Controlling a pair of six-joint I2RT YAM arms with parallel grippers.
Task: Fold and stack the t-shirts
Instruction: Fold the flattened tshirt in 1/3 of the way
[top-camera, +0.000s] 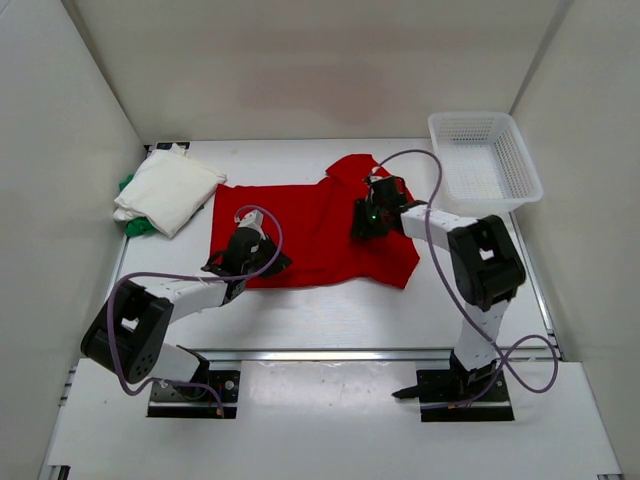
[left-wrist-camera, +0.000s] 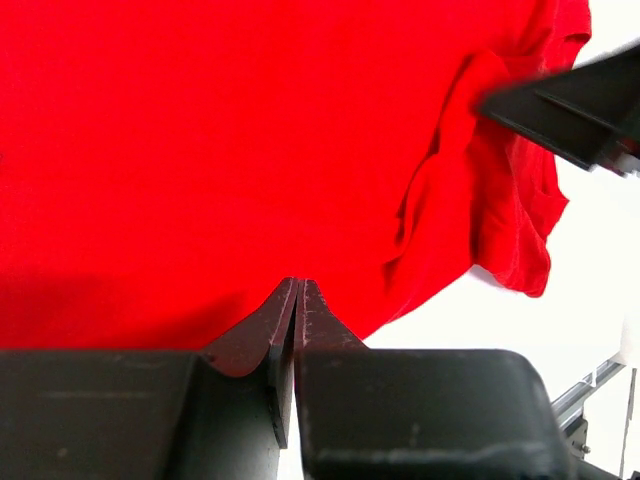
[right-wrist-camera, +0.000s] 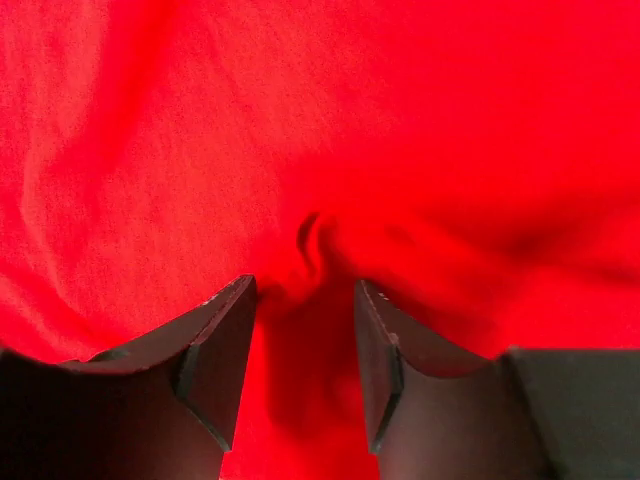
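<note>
the plain red cloth t-shirt (top-camera: 310, 225) lies spread on the white worktop (top-camera: 330, 310); a folded white cloth t-shirt (top-camera: 170, 190) rests on a bright green t-shirt (top-camera: 135, 226) at far left. the left gripper (left-wrist-camera: 298, 285) is clenched, empty above the red shirt; the right gripper (right-wrist-camera: 305, 290) stands released astride a pucker. folding the red shirt looks in hand: next, both should pinch cloth, then lift together
</note>
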